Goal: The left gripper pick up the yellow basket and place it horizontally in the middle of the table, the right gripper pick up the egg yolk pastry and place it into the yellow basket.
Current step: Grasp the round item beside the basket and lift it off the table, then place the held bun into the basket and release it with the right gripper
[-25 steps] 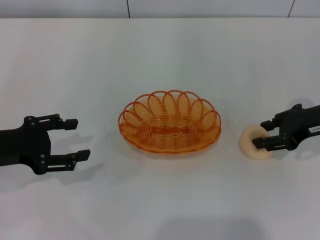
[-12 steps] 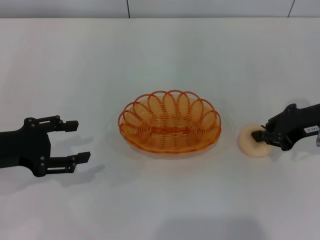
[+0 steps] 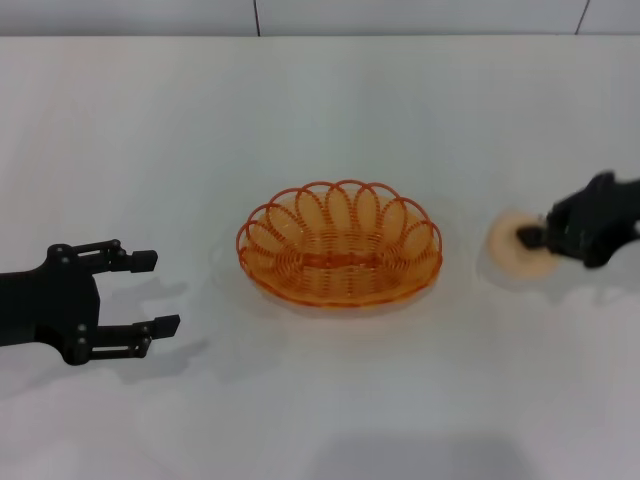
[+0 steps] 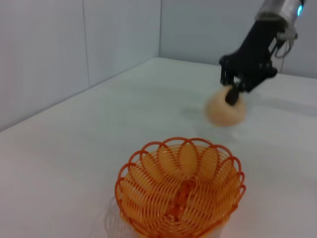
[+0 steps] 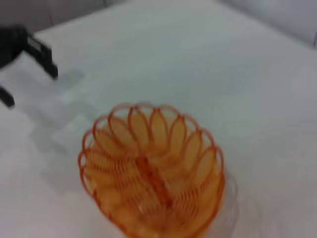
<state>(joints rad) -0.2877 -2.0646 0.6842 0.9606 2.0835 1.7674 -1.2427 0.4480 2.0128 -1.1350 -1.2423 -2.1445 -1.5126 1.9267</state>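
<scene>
Head view shows the egg yolk pastry (image 3: 516, 251) clamped in the jaws of the right gripper (image 3: 530, 238), off to the right of the yellow basket (image 3: 339, 256) and apart from it; whether it is clear of the worktop (image 3: 330, 110) cannot be told. The basket sits lengthwise across the middle of the worktop and is empty, so the step in hand looks like carrying the pastry over to it. To do this well, the right arm should lift the pastry well clear of the looped rim before crossing, centre it over the basket's flat floor, then lower it and part the jaws only once it is low inside. The soft bun calls for a gentle grip. The left gripper (image 3: 150, 293) hangs with jaws apart, well left of the basket.
</scene>
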